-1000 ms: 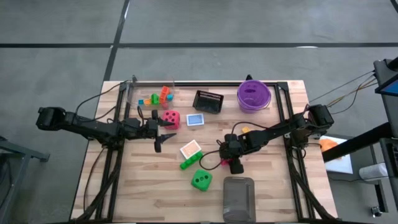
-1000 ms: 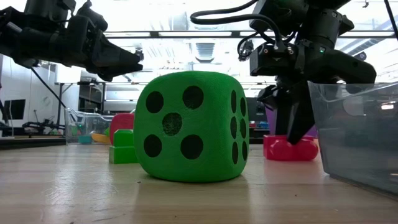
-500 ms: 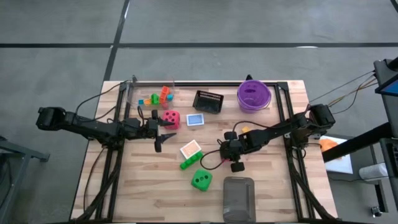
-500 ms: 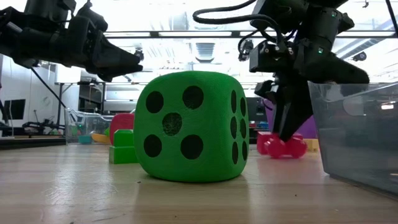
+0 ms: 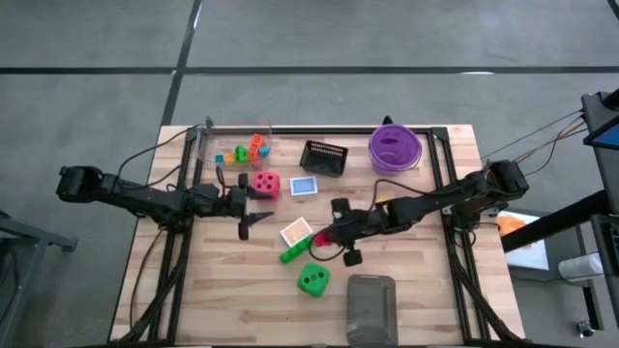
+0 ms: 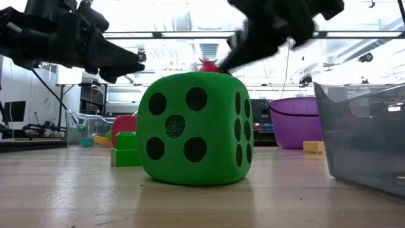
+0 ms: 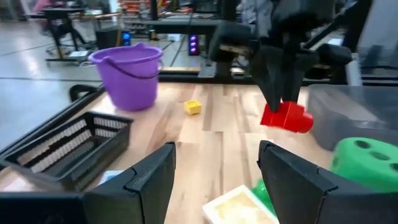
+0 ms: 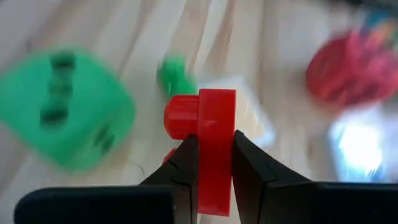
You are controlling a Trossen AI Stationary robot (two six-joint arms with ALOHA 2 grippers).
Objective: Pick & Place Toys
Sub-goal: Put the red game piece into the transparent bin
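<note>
Two slim black jointed arms trailing thin dark cables, each ending in a claw of two tapered matte-black fingers [image 7: 155,180].

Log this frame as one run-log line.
right gripper: shut on red brick, lifted off table | left gripper: open, hovering by red die | green die: on table

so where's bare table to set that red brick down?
Free: the near-left corner, left of the green die; the right strip between the purple bowl and the clear bin. Crowded: mid-table around the card, green brick and red die.
</note>
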